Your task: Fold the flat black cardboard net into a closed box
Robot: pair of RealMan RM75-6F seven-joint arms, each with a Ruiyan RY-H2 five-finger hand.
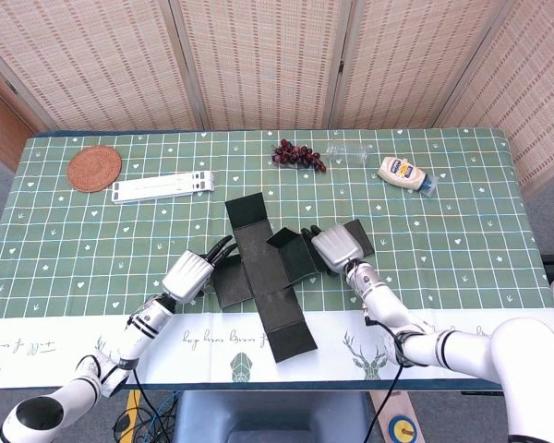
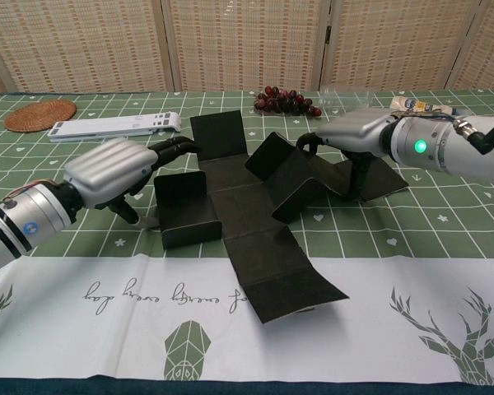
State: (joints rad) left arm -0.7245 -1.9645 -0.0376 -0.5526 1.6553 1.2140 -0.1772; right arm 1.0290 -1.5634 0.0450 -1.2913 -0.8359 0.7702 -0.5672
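Note:
The black cardboard net [image 1: 266, 269] [image 2: 245, 212] lies cross-shaped at the middle of the table, with its left and right flaps raised. My left hand [image 1: 192, 270] [image 2: 114, 171] is at the net's left side. Its fingers [image 2: 176, 148] reach the top of the upright left flap, and its thumb points down beside that flap. My right hand [image 1: 337, 246] [image 2: 356, 132] is over the right side. Its fingers hook over the ridge of the raised right flap, and the thumb stands on the outer panel [image 2: 377, 177]. The front panel [image 2: 292, 288] lies flat toward me.
Grapes [image 1: 297, 154] [image 2: 286, 100], a clear bottle [image 1: 351, 152] and a mayonnaise bottle [image 1: 404, 172] lie at the back right. A white folding stand [image 1: 162, 186] [image 2: 115, 125] and a woven coaster [image 1: 93, 167] [image 2: 39, 114] sit at the back left.

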